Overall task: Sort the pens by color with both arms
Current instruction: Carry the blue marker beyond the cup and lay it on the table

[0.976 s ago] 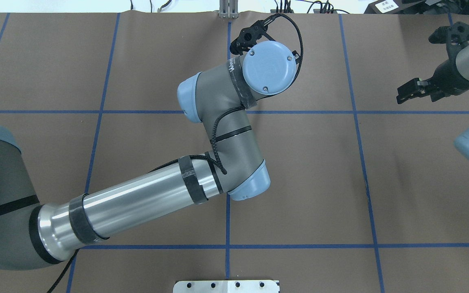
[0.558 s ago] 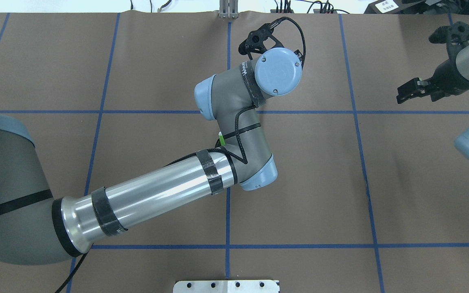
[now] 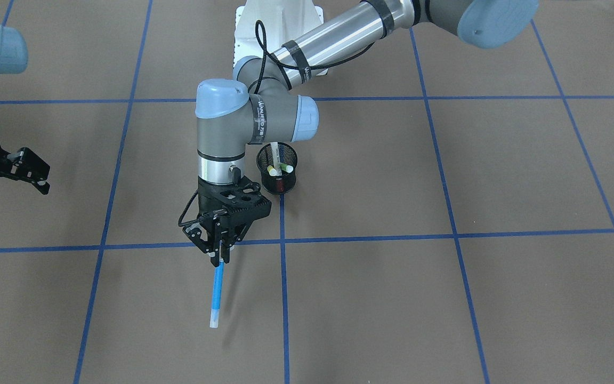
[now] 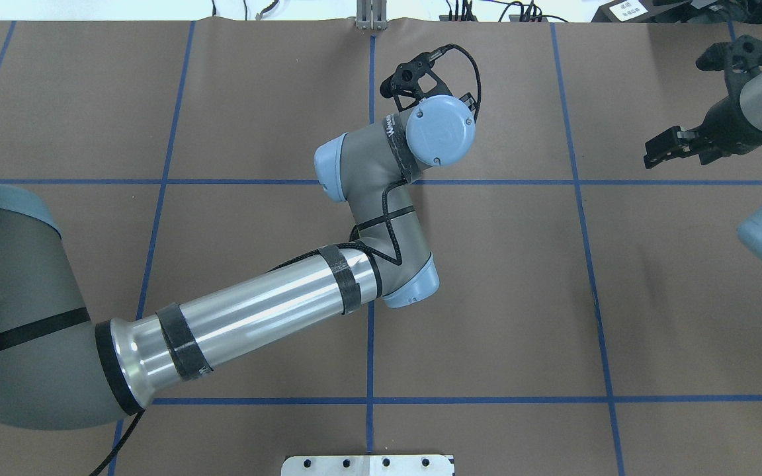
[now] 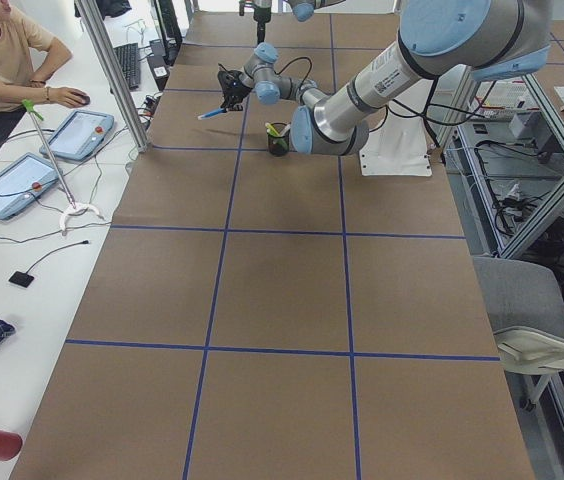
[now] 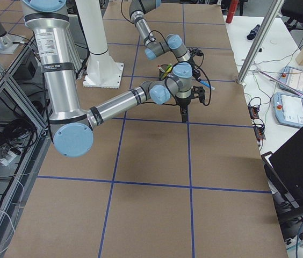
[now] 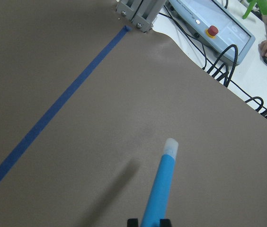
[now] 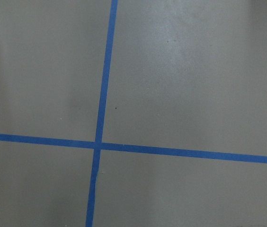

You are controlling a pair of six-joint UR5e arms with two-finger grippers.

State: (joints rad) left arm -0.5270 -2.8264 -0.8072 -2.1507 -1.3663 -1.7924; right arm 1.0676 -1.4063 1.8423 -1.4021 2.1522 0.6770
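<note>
**Left arm carrying blue pen, clear of the cup, not yet placed**

The left black two-finger gripper is pinched narrow on one end of the slim blue marker pen with a pale tip. The pen sticks out past the fingers toward the operators' side, tilted. The wrist view shows its shadow lying apart from it on the paper, so it looks to be held in the air with the tip not touching.

Just behind the gripper, on the robot's side, stands the black round mesh cup. It is upright and close to a blue tape line. A yellow-ended pen and a green-ended pen lean inside. A reddish shape shows through the mesh, but I can't say what it is.

The brown paper-covered table with a blue tape grid lies under everything.

The right black gripper hovers well apart, at the table's far side. Its jaws are spread and it holds nothing.

Step, as judged: transport. The blue pen is out of the cup and on its way to a drop spot.

The next move probably calls for:
- lowering until the pen is near flat on the paper
- opening the fingers
- backing off without dragging it

The risk is that the pen rolls if let go from height. The right arm could then take a pen from the cup.
</note>
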